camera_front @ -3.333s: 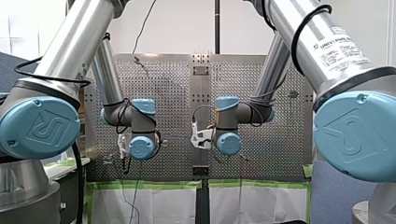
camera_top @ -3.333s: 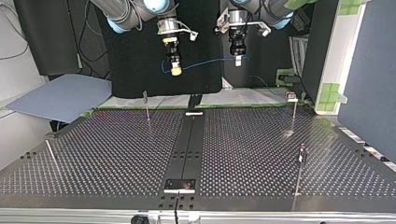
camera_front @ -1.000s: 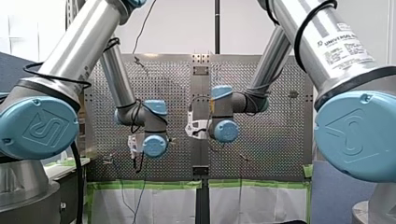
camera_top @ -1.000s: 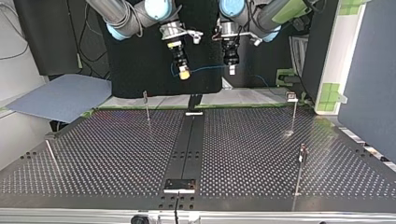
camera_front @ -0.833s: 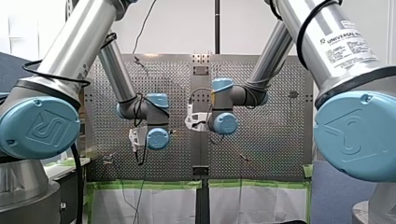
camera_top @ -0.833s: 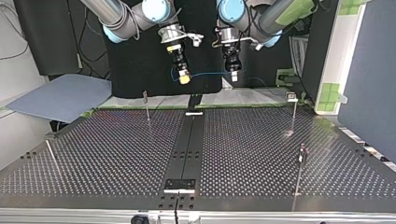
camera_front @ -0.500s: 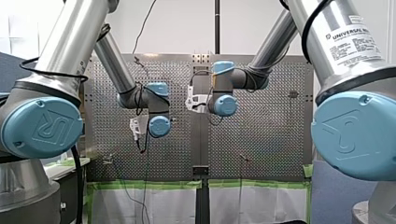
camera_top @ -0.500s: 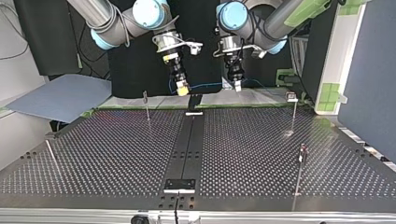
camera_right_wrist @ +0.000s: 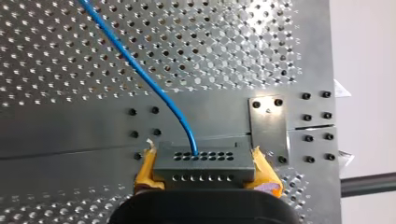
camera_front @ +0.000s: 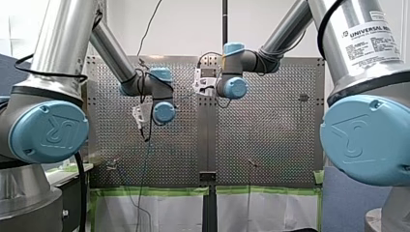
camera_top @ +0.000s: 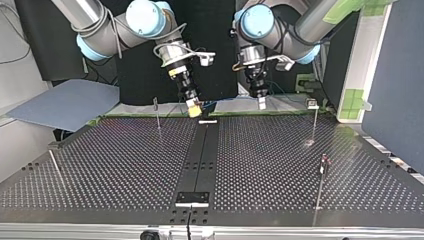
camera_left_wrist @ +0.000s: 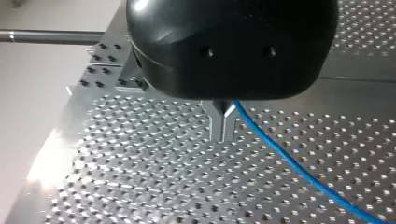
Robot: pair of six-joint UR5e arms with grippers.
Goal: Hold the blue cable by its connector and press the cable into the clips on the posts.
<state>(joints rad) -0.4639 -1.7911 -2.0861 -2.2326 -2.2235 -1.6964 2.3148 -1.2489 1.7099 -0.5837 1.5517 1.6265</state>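
Observation:
In the right wrist view my right gripper [camera_right_wrist: 205, 171], with yellow pads [camera_right_wrist: 145, 169], is shut on a grey connector [camera_right_wrist: 204, 156]. The blue cable [camera_right_wrist: 154, 88] leaves the connector and runs ahead over the perforated table. My left gripper [camera_left_wrist: 223, 125] has its metal fingers shut on the same blue cable [camera_left_wrist: 289, 161], which trails away beside them. In the top view my right gripper [camera_top: 194, 110] and my left gripper [camera_top: 261, 103] hang side by side above the table's far edge. The cable [camera_top: 220, 102] spans the gap between them.
Thin posts stand on the perforated table [camera_top: 125, 165]: one at the far left of the top view [camera_top: 157, 114], one far right [camera_top: 314, 120], one near right [camera_top: 321, 180], and a leaning rod at the left [camera_top: 55, 167]. A dark centre strip [camera_top: 200, 155] splits the table.
Both arms have reached further out and come down toward the table's far edge in the top view, carrying the cable stretched between them. Both grips are unchanged.

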